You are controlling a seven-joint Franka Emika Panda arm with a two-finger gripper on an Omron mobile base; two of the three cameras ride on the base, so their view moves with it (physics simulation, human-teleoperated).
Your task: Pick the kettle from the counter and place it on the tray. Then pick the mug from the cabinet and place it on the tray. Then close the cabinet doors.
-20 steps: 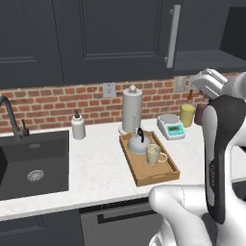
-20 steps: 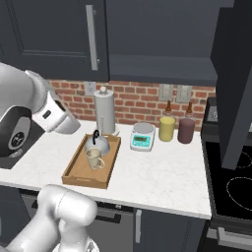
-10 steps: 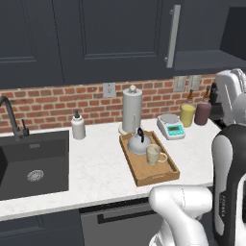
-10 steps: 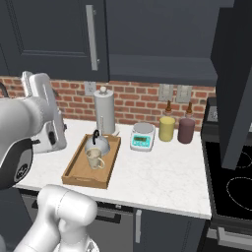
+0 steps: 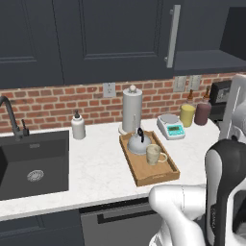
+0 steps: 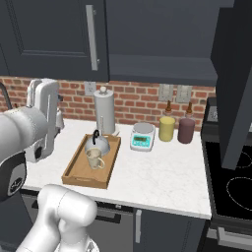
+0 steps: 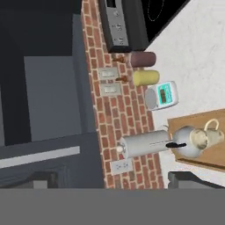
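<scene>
The silver kettle (image 5: pixel 138 144) (image 6: pixel 97 143) and the cream mug (image 5: pixel 153 155) (image 6: pixel 94 158) both stand on the wooden tray (image 5: pixel 159 176) (image 6: pixel 78 175), which lies on the white counter (image 5: pixel 96 173). In the hand view the kettle (image 7: pixel 186 142), the mug (image 7: pixel 212 133) and the tray (image 7: pixel 200 118) lie at the right, far from my gripper (image 7: pixel 113 181). Its fingertips (image 7: pixel 190 179) stand wide apart with nothing between them. The cabinet (image 6: pixel 162 44) (image 7: pixel 48 96) is open and its shelf is bare. Its left door (image 5: pixel 120 38) is closed. The right door (image 6: pixel 237 83) swings out.
A paper-towel roll (image 5: pixel 132 108) stands behind the tray. Beside it are a scale (image 5: pixel 171 126), a yellow bottle (image 5: pixel 187 114) and a dark-red bottle (image 5: pixel 202 112). A sink (image 5: pixel 31 163) is at the left, a stove (image 6: pixel 231 187) at the right.
The arm has drawn back and its links have turned upright in both base views. Kettle, mug and tray stay where they were. The gripper stays open.
</scene>
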